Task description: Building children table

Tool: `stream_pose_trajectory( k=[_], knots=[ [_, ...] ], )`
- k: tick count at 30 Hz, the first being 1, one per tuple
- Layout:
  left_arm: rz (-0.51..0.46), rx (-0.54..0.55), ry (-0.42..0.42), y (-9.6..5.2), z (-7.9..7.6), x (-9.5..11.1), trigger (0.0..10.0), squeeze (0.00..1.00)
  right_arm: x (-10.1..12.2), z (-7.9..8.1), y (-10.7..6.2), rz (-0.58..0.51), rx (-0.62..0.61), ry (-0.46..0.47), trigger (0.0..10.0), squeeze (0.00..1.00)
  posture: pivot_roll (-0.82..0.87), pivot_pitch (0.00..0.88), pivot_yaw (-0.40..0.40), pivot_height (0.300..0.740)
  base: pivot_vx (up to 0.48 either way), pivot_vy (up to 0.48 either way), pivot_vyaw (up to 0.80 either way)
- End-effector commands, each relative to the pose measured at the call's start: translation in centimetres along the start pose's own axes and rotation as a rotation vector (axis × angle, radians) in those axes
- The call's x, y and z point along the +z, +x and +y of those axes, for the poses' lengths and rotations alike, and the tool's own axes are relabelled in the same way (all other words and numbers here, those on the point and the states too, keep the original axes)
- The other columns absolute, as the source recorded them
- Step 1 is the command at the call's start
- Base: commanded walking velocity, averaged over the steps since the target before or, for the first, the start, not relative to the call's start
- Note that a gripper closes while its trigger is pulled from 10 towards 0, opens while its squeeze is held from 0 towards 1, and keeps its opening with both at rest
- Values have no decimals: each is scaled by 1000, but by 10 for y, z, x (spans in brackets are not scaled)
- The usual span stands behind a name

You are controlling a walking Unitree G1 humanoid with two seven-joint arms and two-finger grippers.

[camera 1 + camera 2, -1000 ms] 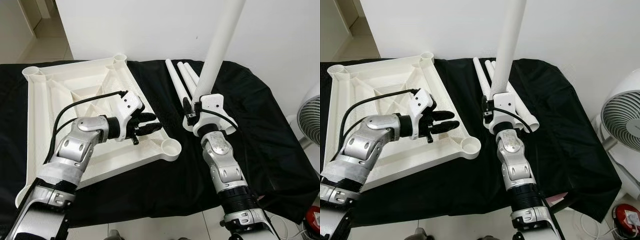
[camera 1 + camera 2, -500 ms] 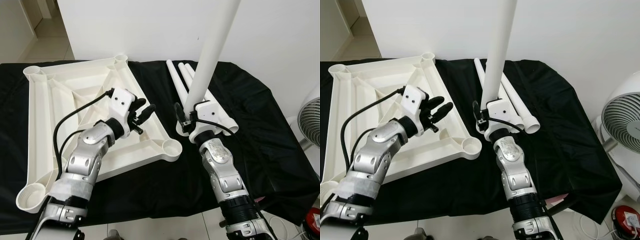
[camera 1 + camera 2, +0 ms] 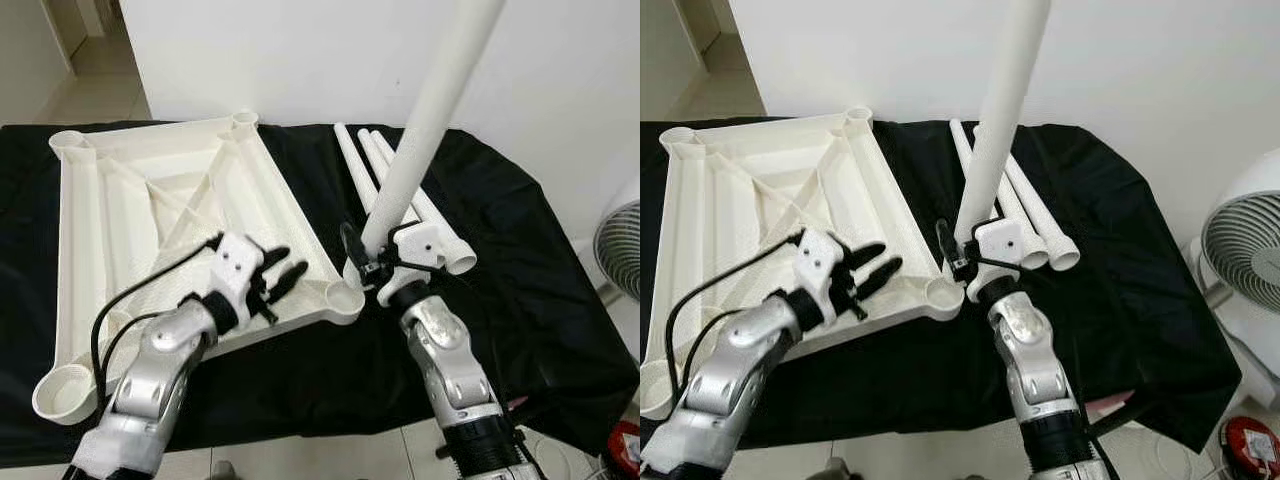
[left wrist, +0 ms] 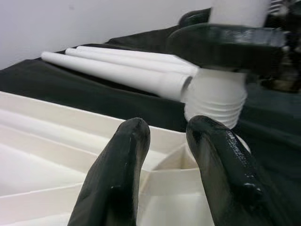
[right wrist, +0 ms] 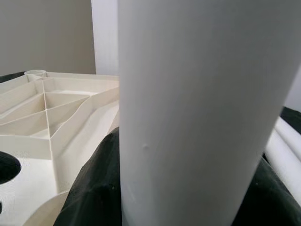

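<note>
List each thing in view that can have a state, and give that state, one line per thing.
Tabletop: upside down, corner sockets unfilled.
Held table leg: tilted, threaded end just above the near socket.
Spare legs: lying on black cloth.
Left pincer: open.
Right pincer: shut on the leg.

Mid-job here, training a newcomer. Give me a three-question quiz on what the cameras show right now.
1. True or false: the right gripper holds a leg nearly upright.
2. How many legs lie on the black cloth? A) one B) three C) five
3. Which socket of the tabletop is the held leg's threaded end closest to?

Key
1. True.
2. B.
3. The corner socket nearest the right arm, just ahead of the open left gripper; the end is not yet in it.
</note>
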State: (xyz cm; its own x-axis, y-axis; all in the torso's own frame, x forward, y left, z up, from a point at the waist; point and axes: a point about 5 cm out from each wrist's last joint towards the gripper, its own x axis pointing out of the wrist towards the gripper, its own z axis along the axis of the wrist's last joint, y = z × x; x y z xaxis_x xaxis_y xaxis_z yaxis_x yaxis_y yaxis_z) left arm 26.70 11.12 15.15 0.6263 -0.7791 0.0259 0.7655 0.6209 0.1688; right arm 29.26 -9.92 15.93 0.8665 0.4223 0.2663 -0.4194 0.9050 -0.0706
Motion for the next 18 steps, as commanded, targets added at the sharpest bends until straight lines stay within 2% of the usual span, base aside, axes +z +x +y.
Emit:
stream_pose_trajectory(
  k=[1, 4, 5, 7, 18],
  knots=[
    [-17, -83, 18, -1, -10, 4, 10000, 0, 4, 3, 0, -32, 25, 24, 10000, 0, 38, 0, -65, 740, 0, 0, 0],
    [-8, -104, 22, -3, -12, 4, 10000, 0, 4, 4, -1, -33, 30, 30, 10000, 0, 39, 0, -64, 740, 0, 0, 0],
    [20, -148, 67, -9, -16, 2, 10000, 0, 4, 6, -2, -30, 52, 40, 10000, 0, 44, 2, -63, 740, 0, 0, 0],
    [30, -156, 82, -10, -16, 2, 10000, 0, 3, 7, -3, -27, 63, 41, 10000, 0, 45, 3, -64, 740, 0, 0, 0],
    [56, -176, 99, -15, -20, 2, 10000, 0, -15, 12, -10, 42, 99, 72, 10000, 0, 47, 10, -62, 740, 0, 0, 0]
  ],
)
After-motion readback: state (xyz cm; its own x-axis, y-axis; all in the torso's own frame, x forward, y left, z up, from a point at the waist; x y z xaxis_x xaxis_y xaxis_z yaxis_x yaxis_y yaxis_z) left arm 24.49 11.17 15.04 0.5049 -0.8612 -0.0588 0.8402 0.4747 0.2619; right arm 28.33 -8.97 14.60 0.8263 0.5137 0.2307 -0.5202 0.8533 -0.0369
